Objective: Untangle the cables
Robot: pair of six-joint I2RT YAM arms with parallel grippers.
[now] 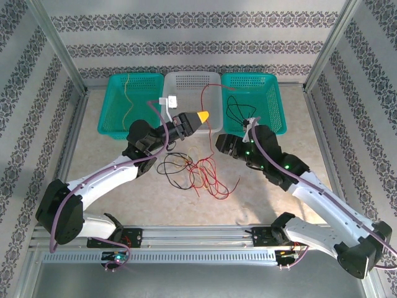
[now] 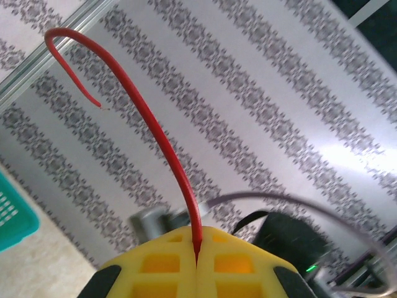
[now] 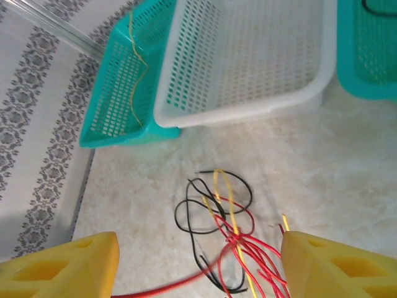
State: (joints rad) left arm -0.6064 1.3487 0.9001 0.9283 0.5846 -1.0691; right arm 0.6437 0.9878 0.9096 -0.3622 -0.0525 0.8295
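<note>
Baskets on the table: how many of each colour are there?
Teal baskets: 2
White basket: 1
Total: 3

— How far could the red cable [image 2: 155, 133] be followed in the left wrist view?

— Down to the seam between the yellow fingers [image 2: 161, 264] of the left gripper [image 2: 197, 239]. Below that it was hidden, and the bottom edge cut the fingers off. A dark shape [image 2: 288, 239] behind them was the right arm, blurred.

— And in the right wrist view?

— The tangle [image 3: 239, 248] ran off the bottom edge, between the cropped fingers [image 3: 68, 267] of the right gripper [image 3: 200, 242]. One red strand [image 3: 167, 287] low down was smeared. The corner cut off the right teal basket [image 3: 372, 74] and its black cable [image 3: 375, 11].

— From above?

— Which strand crossed which was too fine to tell.
</note>
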